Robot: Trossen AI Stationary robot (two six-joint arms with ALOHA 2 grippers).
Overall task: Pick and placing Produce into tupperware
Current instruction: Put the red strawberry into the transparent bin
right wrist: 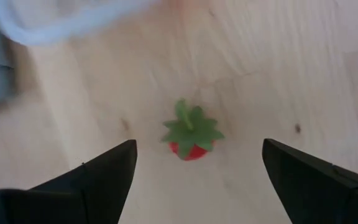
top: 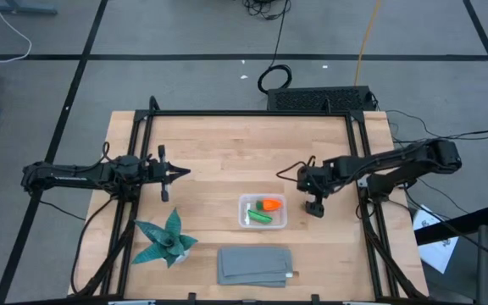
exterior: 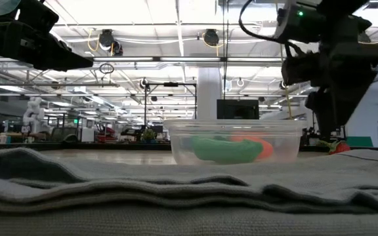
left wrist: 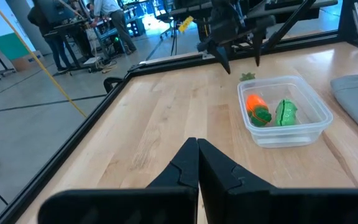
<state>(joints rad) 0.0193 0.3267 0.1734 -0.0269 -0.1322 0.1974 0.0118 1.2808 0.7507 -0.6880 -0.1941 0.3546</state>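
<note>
Right end effector point(right wrist: 194, 171) spread above strawberry point(right wrist: 190, 138), leafy cap upward

strawberry point(right wrist: 191, 138) hidden beneath right end effector point(top: 314, 206) from above, tupperware point(right wrist: 61, 18) blurred, cropped

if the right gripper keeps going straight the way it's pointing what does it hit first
Most likely the strawberry. The right gripper points down at the table with its fingers open, and the strawberry lies on the wood between them, just outside the tupperware. How far above it the gripper is cannot be judged.
</note>
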